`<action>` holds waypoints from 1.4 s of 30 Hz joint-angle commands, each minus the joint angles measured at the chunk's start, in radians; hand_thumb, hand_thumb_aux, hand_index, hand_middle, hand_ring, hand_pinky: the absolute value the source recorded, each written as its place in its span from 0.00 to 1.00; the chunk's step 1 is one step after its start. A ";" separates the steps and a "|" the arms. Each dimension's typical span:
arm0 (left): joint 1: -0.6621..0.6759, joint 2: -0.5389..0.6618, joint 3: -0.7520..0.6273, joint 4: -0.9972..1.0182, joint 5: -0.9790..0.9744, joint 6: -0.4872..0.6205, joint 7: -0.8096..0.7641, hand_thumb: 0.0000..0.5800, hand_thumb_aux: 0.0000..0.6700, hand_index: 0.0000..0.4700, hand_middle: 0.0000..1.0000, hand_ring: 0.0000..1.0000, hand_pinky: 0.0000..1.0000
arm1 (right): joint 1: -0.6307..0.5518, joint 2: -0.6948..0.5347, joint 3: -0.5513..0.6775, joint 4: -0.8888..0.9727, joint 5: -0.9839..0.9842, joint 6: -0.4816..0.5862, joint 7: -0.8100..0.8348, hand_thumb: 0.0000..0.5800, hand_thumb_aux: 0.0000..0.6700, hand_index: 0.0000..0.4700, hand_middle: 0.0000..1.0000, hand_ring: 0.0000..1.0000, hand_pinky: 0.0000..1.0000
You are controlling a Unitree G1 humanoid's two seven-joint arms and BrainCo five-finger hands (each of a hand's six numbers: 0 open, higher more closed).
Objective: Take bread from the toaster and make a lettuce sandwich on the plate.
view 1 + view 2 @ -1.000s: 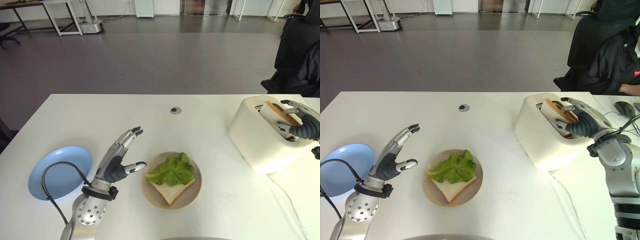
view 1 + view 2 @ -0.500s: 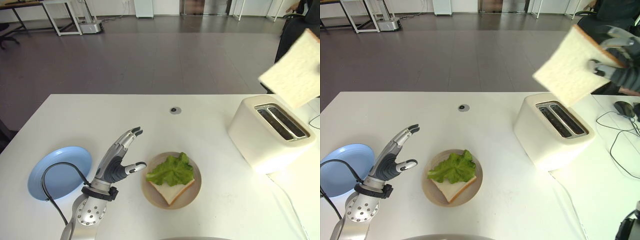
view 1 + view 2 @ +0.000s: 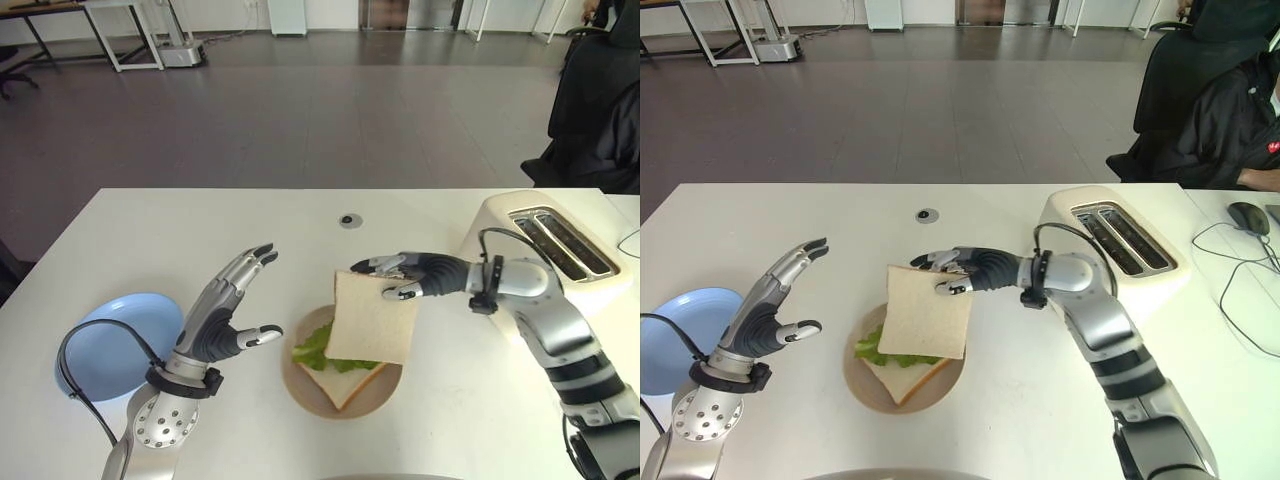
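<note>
Blue plate (image 3: 110,335) far left. Left hand (image 3: 212,325) just right of it, fingers spread, holding nothing. Right hand (image 3: 420,275) grasps 1 bread slice (image 3: 372,325) by its top edge, hanging over the lettuce (image 3: 312,350) and bottom slice (image 3: 345,382) on the tan plate (image 3: 300,388). Toaster (image 3: 1165,275) at right.

Blue plate (image 3: 100,365) near the left edge of the white table (image 3: 130,230). Small dark round grommet (image 3: 346,219) set in the tabletop near the far edge, centre. Computer mouse (image 3: 1243,216) at the right edge. Metal-frame table (image 3: 120,40) on the floor behind, far left.
</note>
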 commanded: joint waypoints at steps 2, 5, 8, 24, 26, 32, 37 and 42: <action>-0.006 0.051 -0.044 0.050 0.016 -0.086 -0.042 0.00 0.00 0.00 0.00 0.00 0.00 | -0.164 0.082 0.125 0.241 -0.104 -0.179 0.180 1.00 1.00 1.00 0.00 0.00 0.00; 0.003 0.076 -0.069 0.085 0.055 -0.151 -0.051 0.00 0.00 0.00 0.00 0.00 0.00 | -0.257 0.155 0.159 0.416 -0.111 -0.281 0.309 1.00 1.00 1.00 0.00 0.00 0.00; 0.015 0.097 -0.081 0.088 0.131 -0.191 -0.050 0.00 0.00 0.00 0.00 0.00 0.00 | -0.303 0.209 0.204 0.558 -0.191 -0.401 0.336 1.00 1.00 1.00 0.00 0.00 0.00; 0.147 0.110 -0.023 -0.020 0.359 -0.335 0.058 0.00 0.00 0.00 0.00 0.00 0.00 | -0.447 0.339 0.190 0.915 -0.394 -0.601 0.193 1.00 1.00 1.00 0.00 0.00 0.00; 0.156 0.113 -0.011 -0.029 0.389 -0.340 0.069 0.00 0.00 0.00 0.00 0.00 0.00 | -0.451 0.336 0.196 0.931 -0.411 -0.595 0.196 1.00 1.00 1.00 0.00 0.00 0.00; 0.166 0.118 0.011 -0.022 0.421 -0.354 0.102 0.00 0.00 0.00 0.00 0.00 0.00 | -0.451 0.330 0.125 0.872 -0.308 -0.551 0.294 1.00 1.00 1.00 0.00 0.00 0.00; 0.173 0.116 0.011 -0.042 0.412 -0.366 0.111 0.00 0.00 0.00 0.00 0.00 0.00 | -0.492 0.323 0.059 0.826 -0.264 -0.502 0.317 1.00 1.00 1.00 0.00 0.00 0.00; 0.175 0.109 0.013 -0.060 0.412 -0.373 0.118 0.00 0.00 0.00 0.00 0.00 0.00 | -0.506 0.330 0.068 0.859 -0.326 -0.525 0.253 1.00 1.00 1.00 0.00 0.00 0.00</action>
